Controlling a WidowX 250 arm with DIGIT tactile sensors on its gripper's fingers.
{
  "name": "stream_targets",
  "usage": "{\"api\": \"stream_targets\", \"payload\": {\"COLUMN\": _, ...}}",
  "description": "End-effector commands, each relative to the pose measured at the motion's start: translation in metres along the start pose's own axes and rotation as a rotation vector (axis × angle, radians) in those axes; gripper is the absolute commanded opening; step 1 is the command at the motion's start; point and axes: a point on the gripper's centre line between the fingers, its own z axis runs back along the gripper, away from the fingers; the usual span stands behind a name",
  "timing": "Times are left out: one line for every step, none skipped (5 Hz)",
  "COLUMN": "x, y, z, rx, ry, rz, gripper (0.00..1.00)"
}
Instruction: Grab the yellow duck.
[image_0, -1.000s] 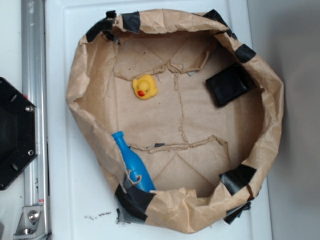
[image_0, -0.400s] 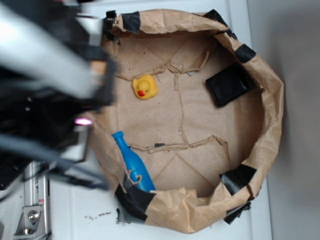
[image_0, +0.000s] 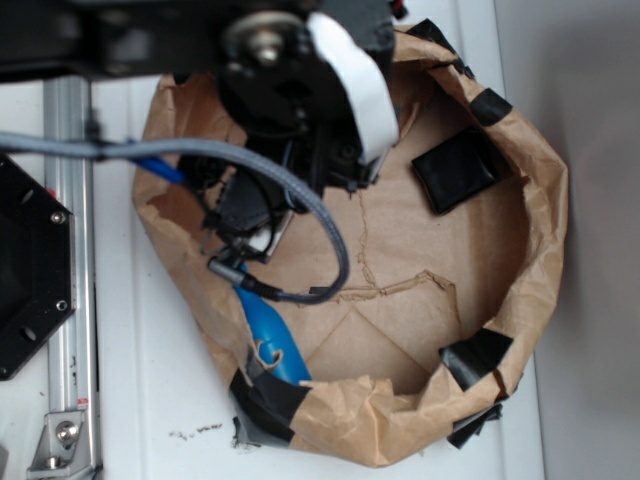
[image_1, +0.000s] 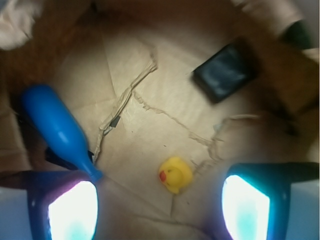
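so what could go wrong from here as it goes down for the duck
1. The yellow duck sits between the open gripper fingers but nearer the right one, so a straight descent might clip or nudge it aside.
2. The blue bottle toy points its neck at the left finger; closing could catch it.
3. The torn paper ridge beside the duck may snag a fingertip.

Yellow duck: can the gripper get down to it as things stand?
Probably yes. In the wrist view the yellow duck lies on bare paper between the open gripper fingers, clear of the blue bottle toy.
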Motion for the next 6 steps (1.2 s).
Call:
{"api": "stream_targets", "payload": {"x": -0.007, "y": 0.014, "z": -0.050, "rx": 0.037, "ry": 0.043, "rz": -0.063, "gripper": 1.00}}
{"api": "stream_targets", "payload": {"x": -0.020, "y": 0.028, "z": -0.061, "rx": 0.048, "ry": 0.073, "rz": -0.037, "gripper": 1.00}}
{"api": "stream_targets", "payload": {"x": -0.028, "y": 0.034, "z": -0.061, "rx": 0.055, "ry": 0.071, "rz": -0.019, "gripper": 1.00}}
{"api": "stream_targets", "payload": {"x": -0.029, "y": 0.033, "z": -0.056, "rx": 0.073, "ry": 0.066, "rz": -0.014, "gripper": 1.00}}
{"api": "stream_targets", "payload": {"x": -0.026, "y": 0.031, "z": -0.054, "rx": 0.090, "ry": 0.067, "rz": -0.020, "gripper": 1.00}}
{"api": "stream_targets", "payload": {"x": -0.024, "y": 0.030, "z": -0.054, "rx": 0.093, "ry": 0.066, "rz": -0.023, "gripper": 1.00}}
